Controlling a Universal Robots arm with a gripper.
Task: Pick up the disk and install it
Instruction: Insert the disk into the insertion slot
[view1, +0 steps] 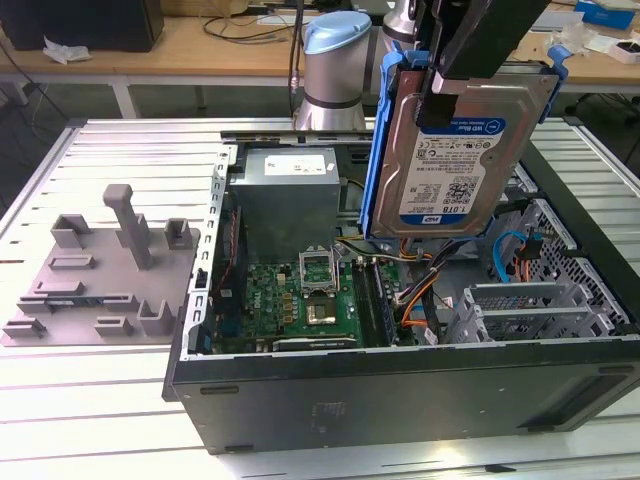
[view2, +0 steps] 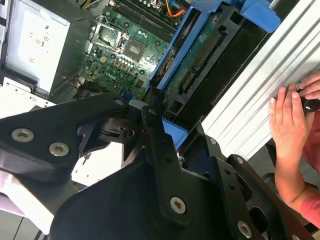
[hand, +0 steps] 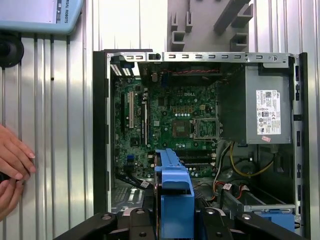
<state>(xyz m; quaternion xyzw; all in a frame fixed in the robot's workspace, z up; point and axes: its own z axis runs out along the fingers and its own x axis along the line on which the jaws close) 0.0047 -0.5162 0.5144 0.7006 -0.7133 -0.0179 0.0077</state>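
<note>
open computer case (view1: 400, 390) on slatted table (view1: 100, 440) | motherboard (view1: 300, 295), power supply (view1: 285, 195) inside | grey fixture plate (view1: 90, 290) beside case

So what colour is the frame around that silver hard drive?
Blue plastic frame, clearest in the exterior view.

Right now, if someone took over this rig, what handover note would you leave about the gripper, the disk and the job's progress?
The gripper is shut on the silver rectangular hard disk, which sits in its blue plastic carrier frame.
The disk is held upright in the air above the open black computer case, its label facing the exterior camera.
Done: the pick-up.
Left: the install, as the disk is not yet in the case.
Note: a person's hand is at the edge of the slatted metal table, beside the case.
</note>
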